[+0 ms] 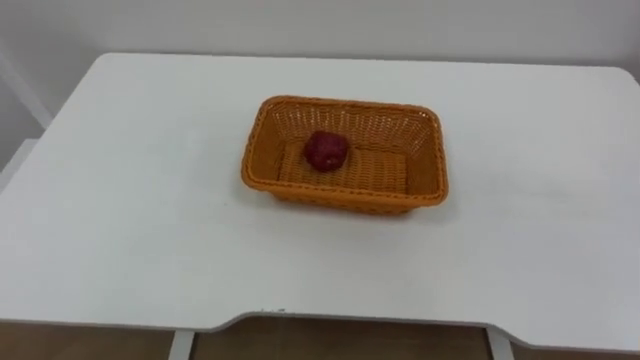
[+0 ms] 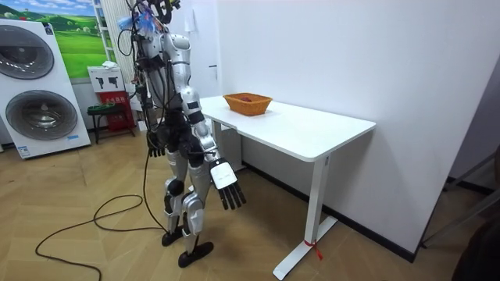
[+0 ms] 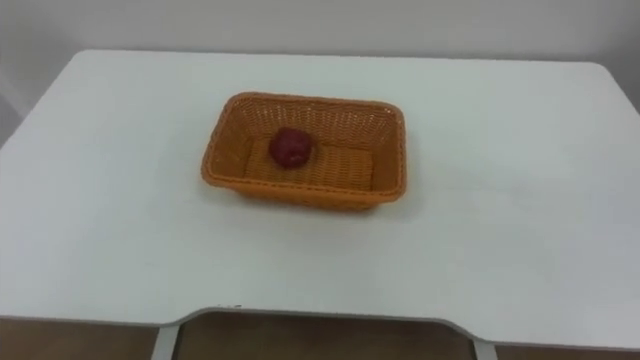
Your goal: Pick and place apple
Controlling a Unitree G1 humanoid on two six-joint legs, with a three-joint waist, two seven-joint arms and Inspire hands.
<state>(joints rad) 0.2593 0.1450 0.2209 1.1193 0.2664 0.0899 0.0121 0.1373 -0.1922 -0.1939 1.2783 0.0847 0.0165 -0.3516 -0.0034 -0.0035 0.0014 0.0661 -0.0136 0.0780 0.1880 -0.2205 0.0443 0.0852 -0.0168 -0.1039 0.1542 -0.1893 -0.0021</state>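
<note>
Picking looks not yet begun, or the placing is already done: these views alone cannot settle which. The dark red round apple [image 1: 326, 151] lies inside the orange woven rectangular basket [image 1: 343, 192], toward its left half and resting on the basket floor, apart from the walls. The basket sits near the middle of the white flat-topped table [image 1: 130, 210], with bare tabletop all round it. Neither hand is near it. In the room view the robot stands upright on the wood floor just off the table's edge, facing the table, with both arms hanging at its sides below tabletop height. The right hand [image 2: 226, 187], on the side nearer the camera, hangs by the thigh with its fingers straight and loosely spread, pointing down, holding nothing. The left hand [image 2: 156, 145] hangs at hip level on the far side of the body, spread open. If the apple is to be taken out, the next move calls for lifting an arm above the table, reaching over the basket's rim and coming down on the apple from above, since the walls block a sideways approach.
</note>
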